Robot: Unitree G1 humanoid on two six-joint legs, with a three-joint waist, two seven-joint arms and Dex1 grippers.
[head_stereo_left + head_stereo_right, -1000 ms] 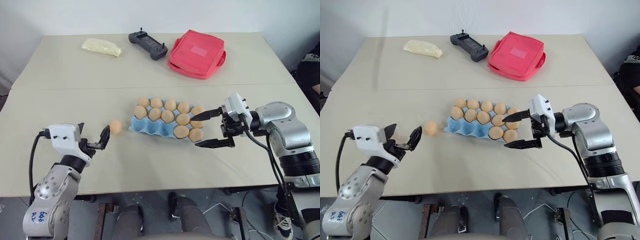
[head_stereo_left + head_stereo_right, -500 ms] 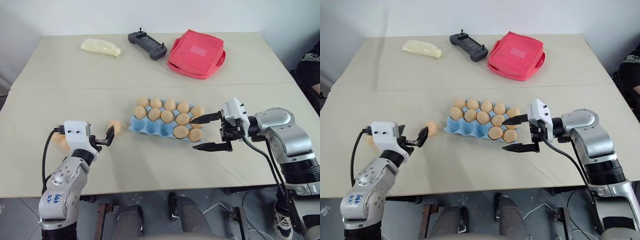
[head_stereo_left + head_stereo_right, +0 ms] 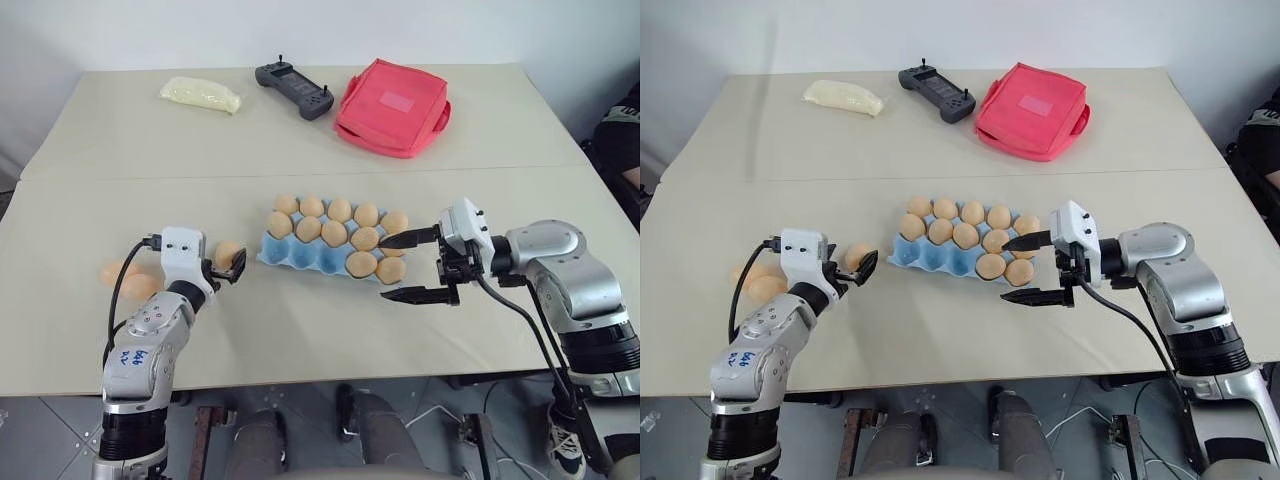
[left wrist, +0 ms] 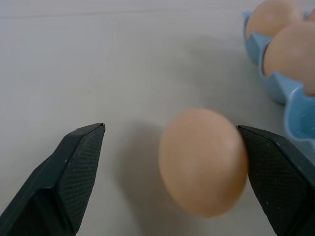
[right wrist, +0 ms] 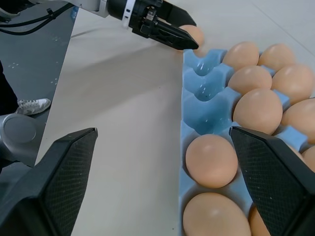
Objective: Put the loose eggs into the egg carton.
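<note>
The light blue moulded egg carton (image 3: 330,250) sat in the middle of the beige desk (image 3: 300,330), most of its round cups filled with tan-orange eggs and a few cups along its left end bare. Just off that left end lay one smooth tan-orange loose egg (image 3: 227,254), with the left gripper (image 3: 224,268) placed around it, black fingers apart, one on either side and not yet pressing. Two more loose eggs (image 3: 128,282) lay farther left of the carton, beyond the left arm. The right gripper (image 3: 408,266) hovered at the carton's right end, its fingers spread wide and holding nothing.

The step in hand appeared to be grasping the nearest loose egg. The next move would likely call for a gentle closing on it, then a lift and a short carry to an empty cup at the carton's left end.
</note>
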